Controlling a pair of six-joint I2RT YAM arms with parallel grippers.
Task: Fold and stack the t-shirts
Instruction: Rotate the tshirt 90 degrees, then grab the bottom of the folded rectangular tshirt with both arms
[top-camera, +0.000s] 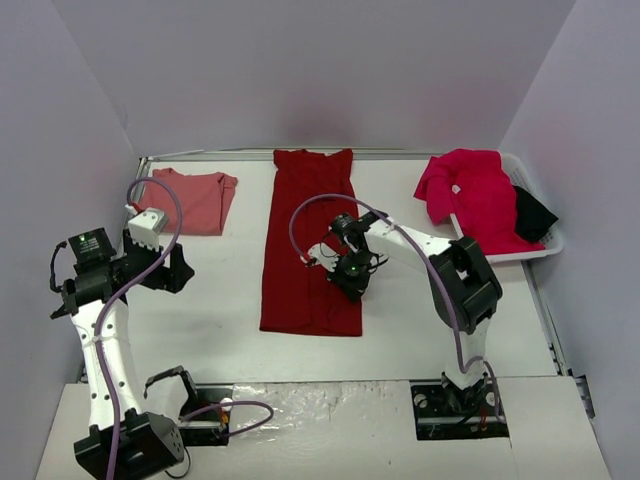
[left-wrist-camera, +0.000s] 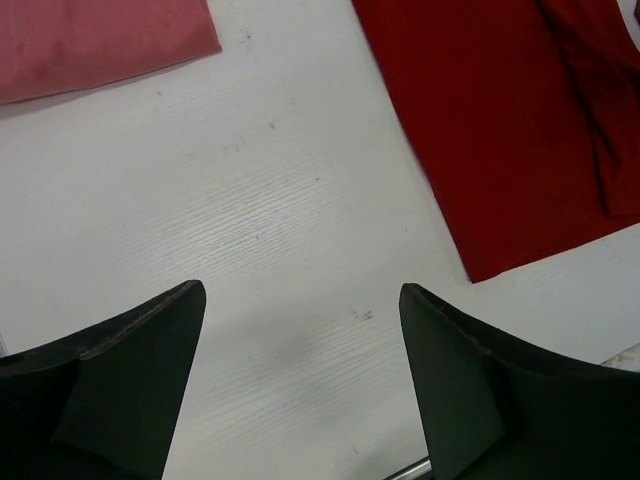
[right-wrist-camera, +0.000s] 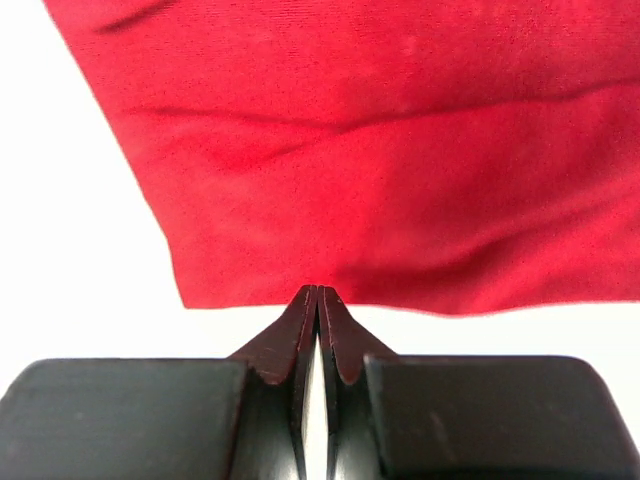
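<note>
The dark crimson t-shirt (top-camera: 305, 240) lies flat as a long narrow strip down the table's middle; it also shows in the left wrist view (left-wrist-camera: 500, 120) and the right wrist view (right-wrist-camera: 380, 150). My right gripper (top-camera: 350, 283) (right-wrist-camera: 318, 290) is shut, its tips low at the strip's right edge near the hem; I see no cloth between them. The salmon-pink t-shirt (top-camera: 190, 200) (left-wrist-camera: 100, 40) lies folded at the back left. The raspberry t-shirt (top-camera: 475, 195) lies crumpled in the basket. My left gripper (top-camera: 175, 270) (left-wrist-camera: 302, 290) is open and empty above bare table, left of the crimson shirt.
A white plastic basket (top-camera: 545, 248) stands at the back right with a black cloth (top-camera: 535, 215) in it beside the raspberry shirt. Grey walls close in the table on three sides. The right arm's purple cable loops over the crimson shirt.
</note>
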